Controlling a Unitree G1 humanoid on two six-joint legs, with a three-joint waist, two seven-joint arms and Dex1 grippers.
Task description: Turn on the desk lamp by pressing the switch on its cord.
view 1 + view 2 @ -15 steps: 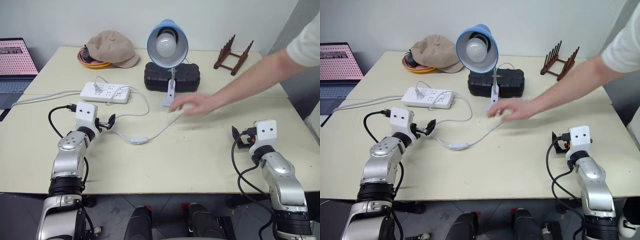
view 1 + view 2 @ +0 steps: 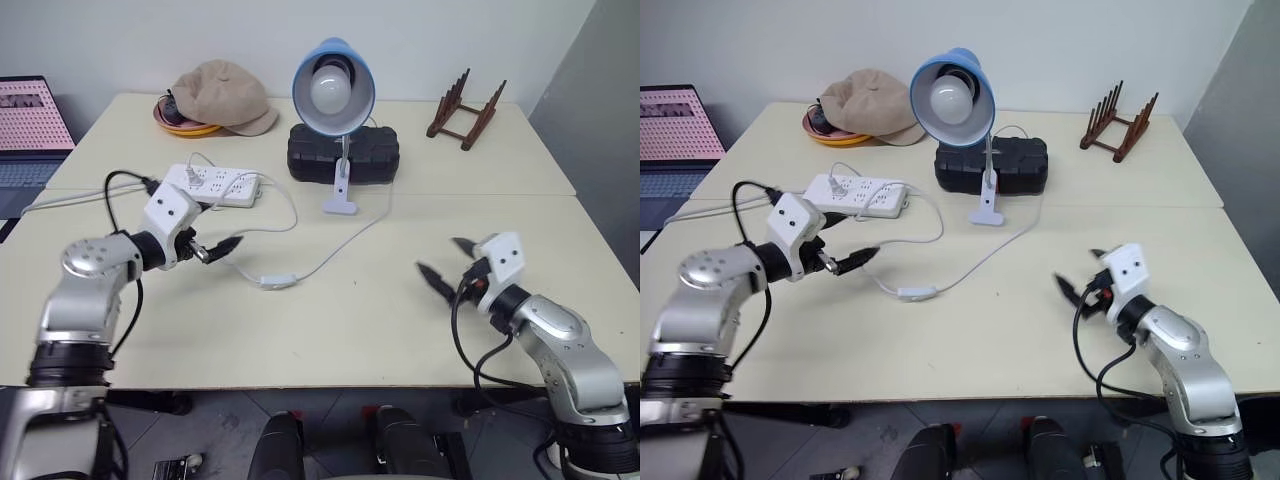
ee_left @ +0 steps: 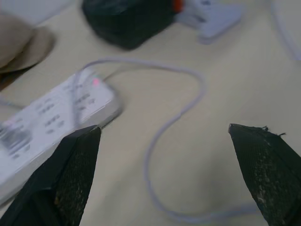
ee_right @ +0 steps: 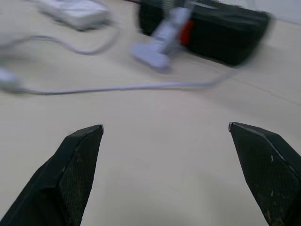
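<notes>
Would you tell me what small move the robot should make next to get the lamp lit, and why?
Probably ease the left gripper toward the switch: it hovers open just beside it, the right gripper sits farther off, and the desk lamp looks unlit.

Probably an office or lab: pale desks (image 2: 400,300) pushed together against a plain white wall (image 2: 200,40), an open laptop (image 2: 30,130) at upper left, a power strip (image 2: 215,184) nearby.

jaws wide apart, empty | cord (image 4: 136,87) on table (image 4: 160,155) | black case (image 4: 221,33) beyond
</notes>
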